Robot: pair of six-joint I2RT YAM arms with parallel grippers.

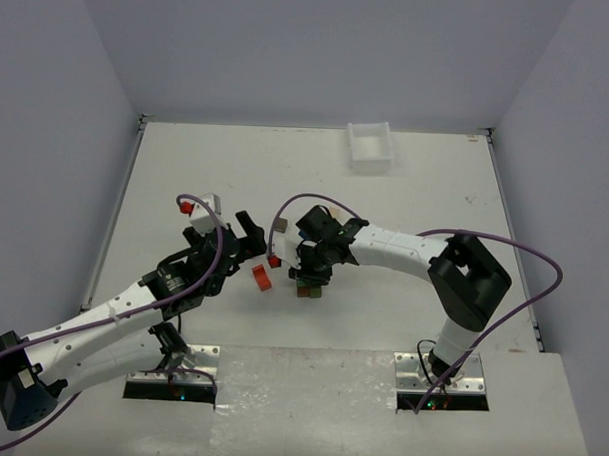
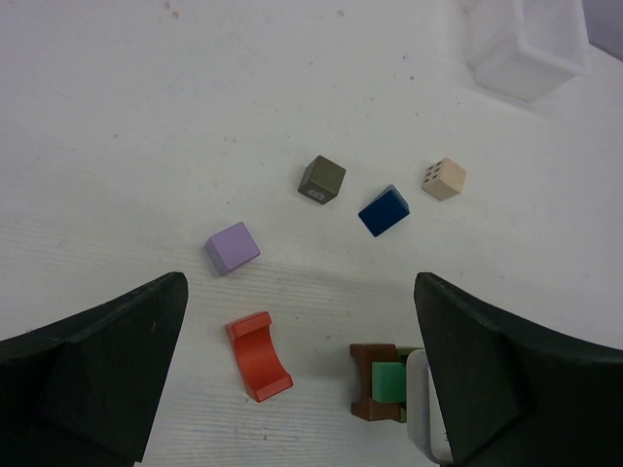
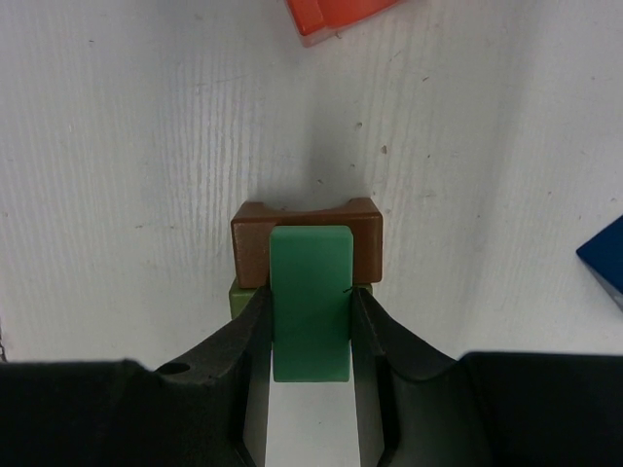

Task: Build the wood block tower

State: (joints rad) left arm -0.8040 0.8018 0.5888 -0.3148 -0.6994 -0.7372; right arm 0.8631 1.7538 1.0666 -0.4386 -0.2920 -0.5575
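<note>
My right gripper [image 3: 310, 336] is shut on a green bar [image 3: 310, 292]. The bar's far end lies over a brown notched block [image 3: 253, 241], which stands beside an olive-green block [image 3: 237, 297]. This pair stands mid-table. My left gripper [image 2: 302, 389] hangs open and empty above the table, left of the pair. A red-orange arch block [image 2: 259, 355] lies between its fingers, and the pair's brown block [image 2: 365, 381] shows beside it. Further off lie a purple cube [image 2: 232, 247], an olive cube [image 2: 321, 179], a blue block [image 2: 384, 210] and a beige cube [image 2: 444, 179].
A white plastic tray [image 1: 370, 147] stands at the back of the table, right of centre; it also shows in the left wrist view [image 2: 531, 44]. The two grippers [image 1: 246, 236] [image 1: 311, 268] are close together mid-table. White walls enclose the table.
</note>
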